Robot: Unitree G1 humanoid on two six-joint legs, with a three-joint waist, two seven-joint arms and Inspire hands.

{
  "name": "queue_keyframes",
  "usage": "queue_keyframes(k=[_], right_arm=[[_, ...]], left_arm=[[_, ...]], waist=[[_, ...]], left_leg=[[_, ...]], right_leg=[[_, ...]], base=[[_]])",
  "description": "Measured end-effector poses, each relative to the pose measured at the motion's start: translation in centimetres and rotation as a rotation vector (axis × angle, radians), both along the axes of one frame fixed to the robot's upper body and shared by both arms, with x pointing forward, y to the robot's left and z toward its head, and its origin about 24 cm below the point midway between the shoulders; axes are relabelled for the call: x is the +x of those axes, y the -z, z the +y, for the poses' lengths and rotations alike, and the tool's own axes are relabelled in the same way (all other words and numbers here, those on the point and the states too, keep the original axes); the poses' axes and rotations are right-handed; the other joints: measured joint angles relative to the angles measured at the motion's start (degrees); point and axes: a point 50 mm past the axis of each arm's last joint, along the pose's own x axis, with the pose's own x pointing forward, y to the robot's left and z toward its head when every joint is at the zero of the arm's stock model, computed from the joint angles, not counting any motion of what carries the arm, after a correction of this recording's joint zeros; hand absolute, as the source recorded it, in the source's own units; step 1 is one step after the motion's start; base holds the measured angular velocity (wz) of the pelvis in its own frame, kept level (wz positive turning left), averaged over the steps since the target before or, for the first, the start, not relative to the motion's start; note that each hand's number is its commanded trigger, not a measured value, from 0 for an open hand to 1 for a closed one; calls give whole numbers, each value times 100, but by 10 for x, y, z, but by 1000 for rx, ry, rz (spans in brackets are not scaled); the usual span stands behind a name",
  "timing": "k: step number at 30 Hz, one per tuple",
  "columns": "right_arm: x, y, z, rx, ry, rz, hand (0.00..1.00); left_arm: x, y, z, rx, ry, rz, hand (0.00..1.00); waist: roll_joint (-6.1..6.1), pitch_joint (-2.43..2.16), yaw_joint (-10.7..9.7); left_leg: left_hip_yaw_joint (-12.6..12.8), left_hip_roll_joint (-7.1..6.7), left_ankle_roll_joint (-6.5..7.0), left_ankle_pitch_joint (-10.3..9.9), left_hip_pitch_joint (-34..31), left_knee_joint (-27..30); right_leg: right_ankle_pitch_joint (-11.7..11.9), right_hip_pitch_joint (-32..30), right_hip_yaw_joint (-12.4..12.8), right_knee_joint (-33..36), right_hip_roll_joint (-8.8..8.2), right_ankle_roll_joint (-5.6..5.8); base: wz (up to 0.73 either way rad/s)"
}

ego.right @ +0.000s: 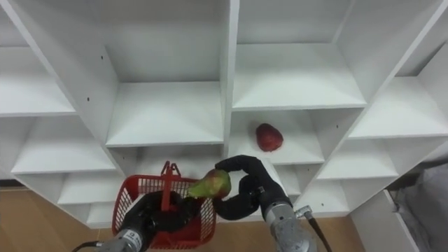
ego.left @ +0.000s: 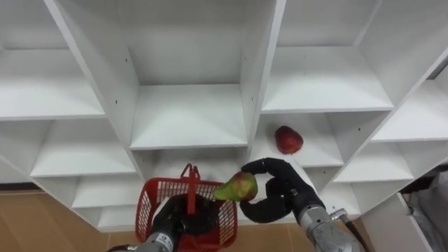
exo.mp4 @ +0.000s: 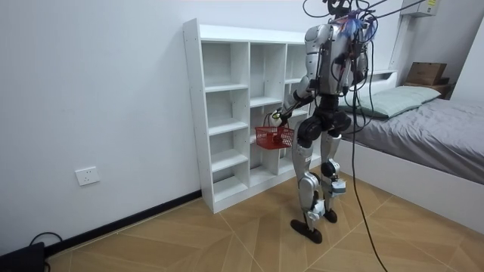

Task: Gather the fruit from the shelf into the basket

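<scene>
Pear held near basket before white closet (wood floor, bed nearby).

No legible text, numbers, brands or signs. A small yellow sticker sits high at the room view's top right, too small to read. The cardboard box by the bed shows no marking that can be made out.
</scene>
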Motion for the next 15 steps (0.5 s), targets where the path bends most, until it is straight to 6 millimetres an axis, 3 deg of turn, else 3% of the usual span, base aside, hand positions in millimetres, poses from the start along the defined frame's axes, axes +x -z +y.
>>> queue_keyframes(k=[5,15], right_arm=[[3,-2,1,-4,-13,-9,100],[7,-1,3,-16,-30,-9,100]], left_arm=[[-1,0,-2,-1,12,2,100],[-2,1,-6,-10,41,5,100]], waist=[[-28,31,5],[-30,33,0]], left_leg=[[-57,-3,0,0,-5,5],[-73,-3,0,0,-12,5]], right_leg=[[-1,30,-87,-11,-15,1],[-2,32,-114,-14,-20,1]], base=[[7],[0]])
